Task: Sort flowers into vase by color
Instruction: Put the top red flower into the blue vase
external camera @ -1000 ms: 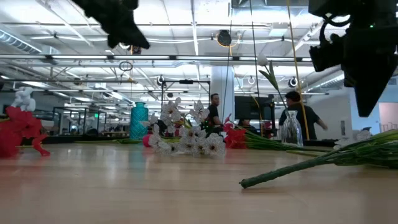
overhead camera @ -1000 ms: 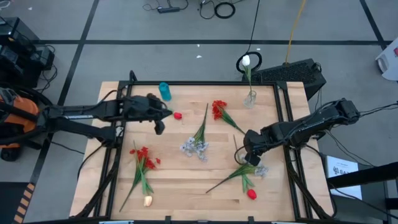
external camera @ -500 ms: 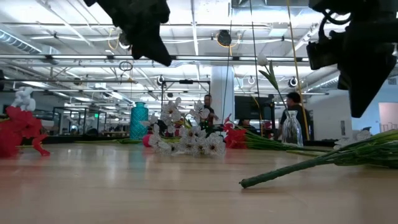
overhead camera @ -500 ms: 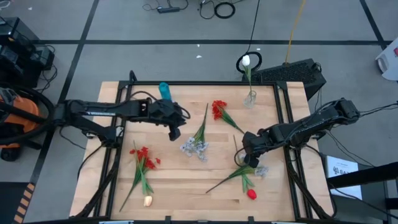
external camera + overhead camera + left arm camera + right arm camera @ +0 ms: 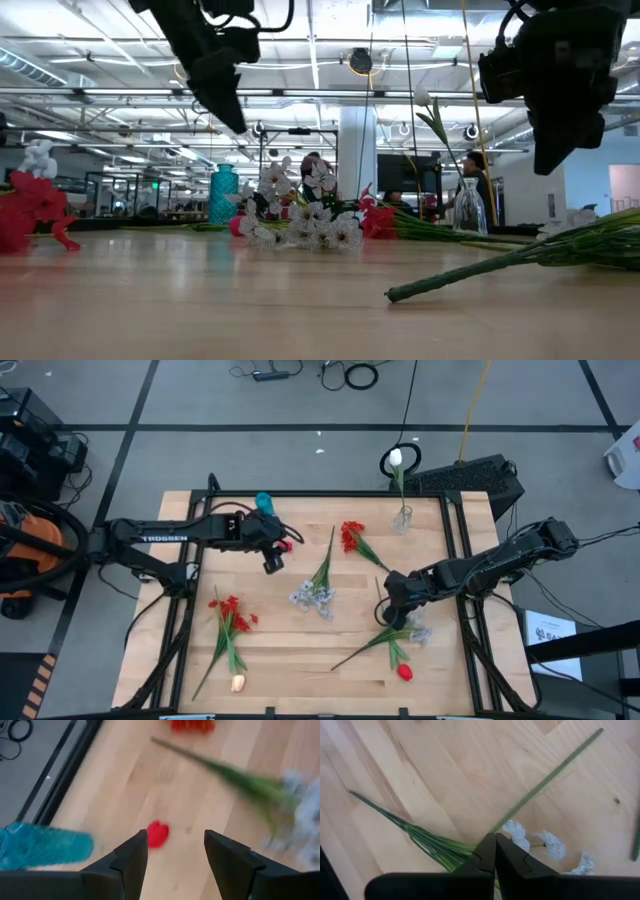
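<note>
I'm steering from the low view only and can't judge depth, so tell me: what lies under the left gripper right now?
Observer: The left gripper hangs over bare wood of the table, with a loose red bud just ahead of its fingers.
Operator: Are its fingers open?
Observer: Yes, the left wrist view shows them apart, with nothing between them.
Operator: And the right gripper?
Observer: The right gripper is shut and empty, poised above a green stem and some pale white blooms.
Operator: Is any flower already in a vase?
Observer: One white tulip stands in the clear glass vase at the table's far edge.
</note>
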You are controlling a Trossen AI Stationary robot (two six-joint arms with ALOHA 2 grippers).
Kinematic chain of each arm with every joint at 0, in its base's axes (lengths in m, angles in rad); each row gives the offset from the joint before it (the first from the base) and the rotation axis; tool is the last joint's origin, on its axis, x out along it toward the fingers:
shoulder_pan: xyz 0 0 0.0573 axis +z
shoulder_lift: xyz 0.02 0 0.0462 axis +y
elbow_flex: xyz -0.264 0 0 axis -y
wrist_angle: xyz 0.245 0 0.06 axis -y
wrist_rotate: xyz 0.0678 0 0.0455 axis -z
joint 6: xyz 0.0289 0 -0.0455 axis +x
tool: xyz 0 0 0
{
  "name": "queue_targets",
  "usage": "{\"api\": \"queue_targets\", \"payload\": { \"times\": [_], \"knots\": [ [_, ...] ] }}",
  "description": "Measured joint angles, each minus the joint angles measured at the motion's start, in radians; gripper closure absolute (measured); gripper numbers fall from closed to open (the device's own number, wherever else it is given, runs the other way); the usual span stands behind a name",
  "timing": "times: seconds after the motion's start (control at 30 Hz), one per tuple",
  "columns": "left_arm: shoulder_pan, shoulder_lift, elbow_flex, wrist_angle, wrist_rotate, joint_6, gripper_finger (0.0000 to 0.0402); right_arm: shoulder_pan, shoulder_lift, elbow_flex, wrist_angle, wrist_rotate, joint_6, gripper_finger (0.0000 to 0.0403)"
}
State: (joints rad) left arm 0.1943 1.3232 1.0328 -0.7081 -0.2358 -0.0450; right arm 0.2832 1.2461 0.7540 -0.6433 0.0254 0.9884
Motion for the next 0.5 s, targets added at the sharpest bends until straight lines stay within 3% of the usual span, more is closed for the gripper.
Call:
{"api": "queue_targets", "payload": {
  "times": [0.27, 0.5],
  "knots": [
    [0.147, 0.032, 0.0, -0.183, 0.05, 0.279, 0.0201, 0.0, 0.0, 0.0, 0.078, 0.027, 0.025, 0.0403],
    [0.247, 0.12, 0.0, -0.191, 0.156, 0.717, 0.0201, -0.001, 0.0, 0.0, 0.163, 0.094, 0.026, 0.0403]
  ]
}}
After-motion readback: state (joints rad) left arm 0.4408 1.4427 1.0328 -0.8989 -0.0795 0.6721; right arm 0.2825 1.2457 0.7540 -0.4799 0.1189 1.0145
